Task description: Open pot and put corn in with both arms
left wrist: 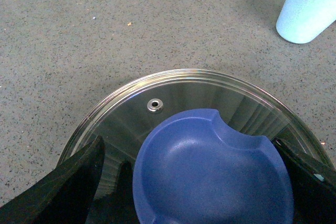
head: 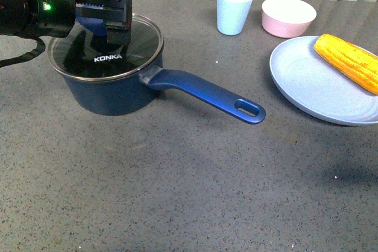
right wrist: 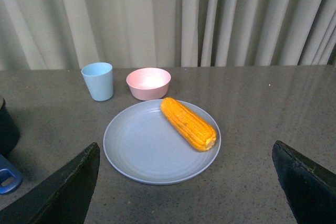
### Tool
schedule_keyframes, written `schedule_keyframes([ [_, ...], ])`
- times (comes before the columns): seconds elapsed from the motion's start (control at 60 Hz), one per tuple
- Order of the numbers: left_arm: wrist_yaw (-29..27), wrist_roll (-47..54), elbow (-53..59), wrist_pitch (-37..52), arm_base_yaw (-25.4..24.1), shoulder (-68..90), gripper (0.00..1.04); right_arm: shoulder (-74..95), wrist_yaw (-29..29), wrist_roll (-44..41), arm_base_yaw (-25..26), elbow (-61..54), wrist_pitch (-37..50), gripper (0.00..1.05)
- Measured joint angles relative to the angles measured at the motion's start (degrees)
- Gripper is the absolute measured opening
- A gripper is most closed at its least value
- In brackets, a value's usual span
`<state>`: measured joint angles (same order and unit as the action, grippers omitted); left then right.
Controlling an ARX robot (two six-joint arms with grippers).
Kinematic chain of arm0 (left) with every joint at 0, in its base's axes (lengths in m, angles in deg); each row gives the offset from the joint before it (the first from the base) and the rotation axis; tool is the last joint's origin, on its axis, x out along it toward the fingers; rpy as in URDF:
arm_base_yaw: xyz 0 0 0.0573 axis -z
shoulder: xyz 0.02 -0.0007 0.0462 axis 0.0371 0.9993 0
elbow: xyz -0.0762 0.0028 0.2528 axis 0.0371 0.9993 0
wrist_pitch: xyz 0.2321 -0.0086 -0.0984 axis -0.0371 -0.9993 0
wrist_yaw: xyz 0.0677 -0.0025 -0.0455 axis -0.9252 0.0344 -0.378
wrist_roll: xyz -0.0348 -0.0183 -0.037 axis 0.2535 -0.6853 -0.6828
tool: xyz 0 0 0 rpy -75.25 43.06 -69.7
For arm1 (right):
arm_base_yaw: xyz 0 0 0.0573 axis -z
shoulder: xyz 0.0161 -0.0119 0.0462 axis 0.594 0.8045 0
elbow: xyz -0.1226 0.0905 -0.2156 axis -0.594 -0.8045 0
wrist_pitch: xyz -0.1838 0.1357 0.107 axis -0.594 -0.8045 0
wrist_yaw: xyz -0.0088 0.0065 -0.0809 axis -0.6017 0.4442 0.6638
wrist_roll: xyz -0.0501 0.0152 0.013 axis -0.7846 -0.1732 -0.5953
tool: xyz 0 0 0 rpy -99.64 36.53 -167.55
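— Where is the pot, and which way does it point?
— The pot (head: 109, 90) sits at ten o'clock in the front view with its glass lid (head: 139, 42) on. Its long handle (head: 204, 92) runs toward four o'clock, with the oval hole at the tip.
— Any writing?
— "KONKA" in white on the lid. Nothing else is readable.
— And the corn?
— The corn (head: 348, 60) lies on a grey-blue plate (head: 307, 87) at two o'clock, its long axis running ten to four. Its four o'clock end and the plate's edge are cut off by the frame. A pale blue cup (head: 234, 9) and a pink bowl (head: 288, 17) stand between twelve and one.
— Grippers?
— The left gripper (left wrist: 189, 142) hangs over the lid. Its black fingers (left wrist: 79, 182) are spread either side of the blue knob (left wrist: 210, 171), not clamped. I can't tell whether one touches it. The right gripper (right wrist: 185, 144) gapes wide and holds nothing. The pot's inside is too dark to make out.
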<state>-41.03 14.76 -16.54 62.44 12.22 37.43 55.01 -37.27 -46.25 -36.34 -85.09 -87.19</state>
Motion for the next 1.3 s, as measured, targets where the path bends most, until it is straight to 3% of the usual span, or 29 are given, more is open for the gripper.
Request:
schedule_keyframes([
  [0.217, -0.2, -0.2, -0.3, -0.3, 0.4, 0.0, 0.62, 0.0, 0.0, 0.0, 0.0, 0.0, 0.0, 0.96],
  [0.483, -0.9, -0.5, -0.4, -3.3, 0.3, -3.2, 0.61, 0.0, 0.0, 0.0, 0.0, 0.0, 0.0, 0.96],
  [0.717, -0.8, -0.5, -0.4, -4.5, -2.5, -9.2, 0.61, 0.0, 0.0, 0.0, 0.0, 0.0, 0.0, 0.96],
  [1.15, 0.0, -0.3, -1.4, -3.5, -19.6, -7.0, 0.61, 0.0, 0.0, 0.0, 0.0, 0.0, 0.0, 0.96],
  [1.3, 0.0, 0.1, -1.9, -2.0, -23.3, -3.2, 0.61, 0.0, 0.0, 0.0, 0.0, 0.0, 0.0, 0.96],
])
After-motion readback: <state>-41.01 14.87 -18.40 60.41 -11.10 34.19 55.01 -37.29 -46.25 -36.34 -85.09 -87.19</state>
